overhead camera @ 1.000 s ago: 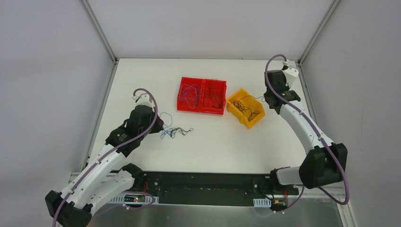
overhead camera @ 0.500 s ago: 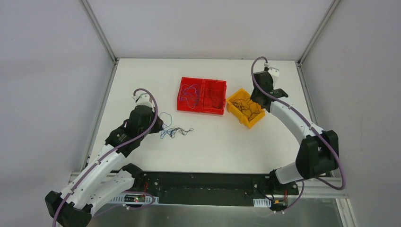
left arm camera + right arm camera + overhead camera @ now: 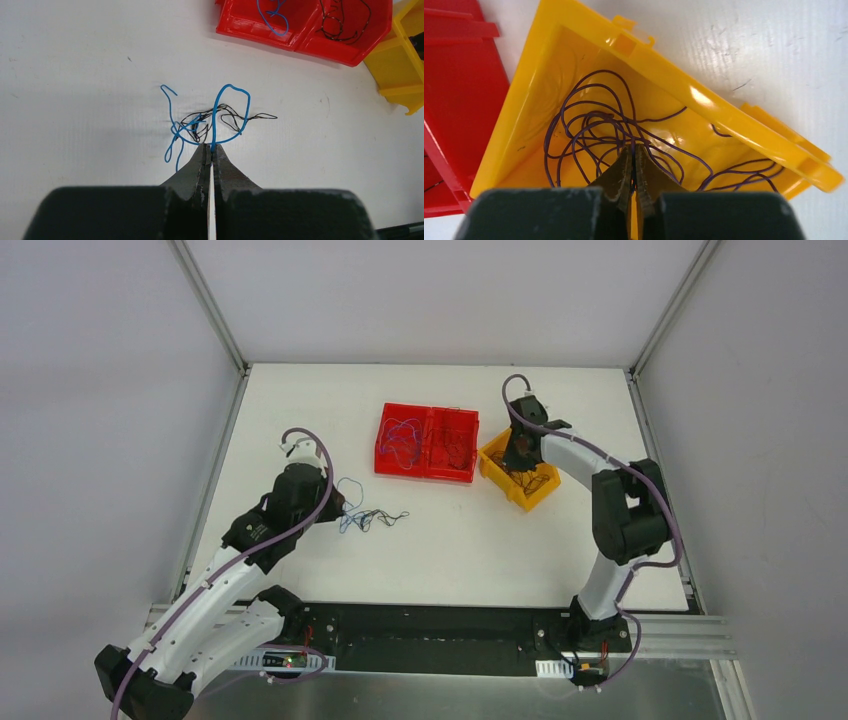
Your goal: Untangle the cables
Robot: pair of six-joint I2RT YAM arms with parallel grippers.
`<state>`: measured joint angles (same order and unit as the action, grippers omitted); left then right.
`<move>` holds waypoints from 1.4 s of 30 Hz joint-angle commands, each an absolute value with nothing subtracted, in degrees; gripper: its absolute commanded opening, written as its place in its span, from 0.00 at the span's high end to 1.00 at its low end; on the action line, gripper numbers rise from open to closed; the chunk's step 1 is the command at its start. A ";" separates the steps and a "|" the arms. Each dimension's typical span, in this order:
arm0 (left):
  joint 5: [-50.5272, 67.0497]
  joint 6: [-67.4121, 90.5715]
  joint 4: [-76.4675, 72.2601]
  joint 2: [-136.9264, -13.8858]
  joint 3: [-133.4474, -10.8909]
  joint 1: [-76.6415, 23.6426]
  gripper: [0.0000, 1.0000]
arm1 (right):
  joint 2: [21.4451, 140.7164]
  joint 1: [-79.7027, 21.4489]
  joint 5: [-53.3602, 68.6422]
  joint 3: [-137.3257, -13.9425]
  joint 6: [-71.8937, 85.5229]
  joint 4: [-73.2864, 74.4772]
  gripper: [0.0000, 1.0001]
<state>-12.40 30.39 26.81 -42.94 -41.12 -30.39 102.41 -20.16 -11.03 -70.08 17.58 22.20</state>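
A small tangle of blue and black cables point(image 3: 202, 125) lies on the white table point(image 3: 450, 540), also seen from above as cables point(image 3: 372, 518). My left gripper point(image 3: 212, 146) is shut on a blue cable point(image 3: 215, 107) that loops up out of the tangle; from above, the left gripper point(image 3: 343, 508) sits just left of the tangle. My right gripper point(image 3: 633, 148) is down inside the yellow bin point(image 3: 724, 120), shut on a purple cable among the pile of purple cables point(image 3: 589, 120). In the top view the right gripper point(image 3: 520, 460) is over the yellow bin point(image 3: 492, 455).
A red two-compartment bin point(image 3: 427, 472) stands left of the yellow one, with blue cables point(image 3: 402, 435) in its left half and dark ones point(image 3: 455, 445) in its right. The red bin point(image 3: 250, 27) and yellow bin point(image 3: 395, 65) lie beyond the tangle. Metal frame posts edge the table.
The right arm has swung left, from beside the yellow bin's right side to down into it. The left arm and the tangle have stayed put.
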 commanded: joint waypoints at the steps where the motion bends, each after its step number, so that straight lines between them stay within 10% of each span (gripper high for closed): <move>1: -11.74 29.02 25.69 -41.95 -40.56 -30.78 1.00 | 104.31 -19.10 -6.26 -73.24 19.81 22.38 1.00; 6: -9.79 28.83 25.58 -42.09 -40.73 -30.78 1.00 | 102.87 -18.89 -5.28 -73.67 19.96 22.41 1.00; 23: -0.36 25.31 19.33 -46.89 -45.41 -39.40 1.00 | 75.58 -20.18 -7.89 -65.20 16.91 19.23 0.27; 42: 4.97 21.94 8.07 -49.48 -53.61 -52.41 1.00 | 54.19 -22.72 -0.63 -42.14 17.29 10.71 0.25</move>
